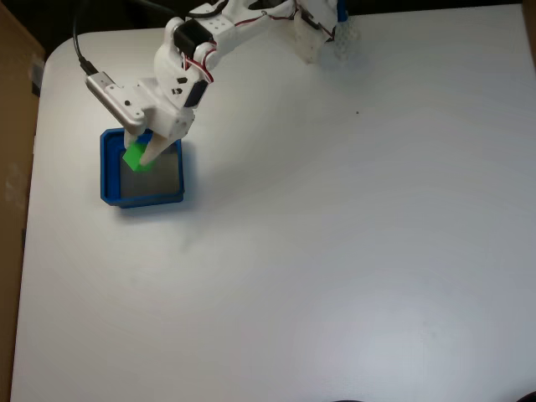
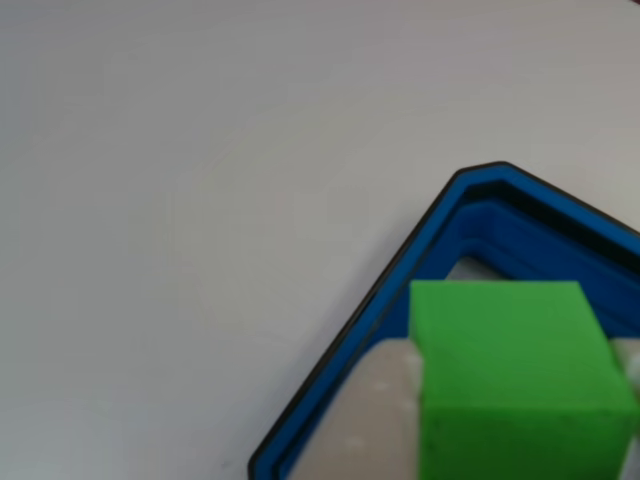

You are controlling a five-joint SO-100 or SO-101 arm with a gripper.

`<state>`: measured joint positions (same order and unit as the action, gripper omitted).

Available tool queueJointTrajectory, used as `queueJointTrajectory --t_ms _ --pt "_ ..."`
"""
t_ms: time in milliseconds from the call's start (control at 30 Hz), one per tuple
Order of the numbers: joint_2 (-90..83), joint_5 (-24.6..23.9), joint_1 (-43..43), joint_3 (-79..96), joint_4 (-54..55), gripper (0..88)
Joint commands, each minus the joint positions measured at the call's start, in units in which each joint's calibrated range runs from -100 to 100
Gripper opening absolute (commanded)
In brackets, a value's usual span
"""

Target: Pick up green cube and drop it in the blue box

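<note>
Green cube (image 1: 136, 157) sits clamped in the tool (image 1: 142, 155), held over the blue box (image 1: 107, 167) at the box's upper-left inner area in the fixed view. The cube doesn't touch the grey bottom (image 1: 159, 180); it is lifted and a bit tilted.

Tool is grasping the cube: in the fixed view one white finger (image 1: 155, 149) lies along the cube's right side w/ the cube pressed against it. In the other view the green cube (image 2: 515, 380) fills the lower right, w/ white fingers (image 2: 385, 400) showing on its left, and a sliver of white at its right edge too.

Blue box (image 2: 400, 270) in the other view shows thick blue walls w/ a dark outer edge and one angled corner at top; the cube is inside the wall line, above the box interior.

Blue box sits on the white desk (image 1: 335, 251) near its left side in the fixed view, well apart from the arm base (image 1: 322, 33) at the top edge. White arm (image 1: 209, 42) reaches from the base down-left to the box, w/ a black cable (image 1: 79, 46) looping to the wrist.

Brown board (image 1: 12, 167) stands along the desk's left edge.
</note>
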<state>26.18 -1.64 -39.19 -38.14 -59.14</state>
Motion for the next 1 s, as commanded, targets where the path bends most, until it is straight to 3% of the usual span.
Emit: queueJointTrajectory --t_ms 0,967 --pt "0.44 0.15 -2.0 -0.43 -0.15 1.8" --pt "7.63 0.1 -4.24 -0.43 -0.15 1.8"
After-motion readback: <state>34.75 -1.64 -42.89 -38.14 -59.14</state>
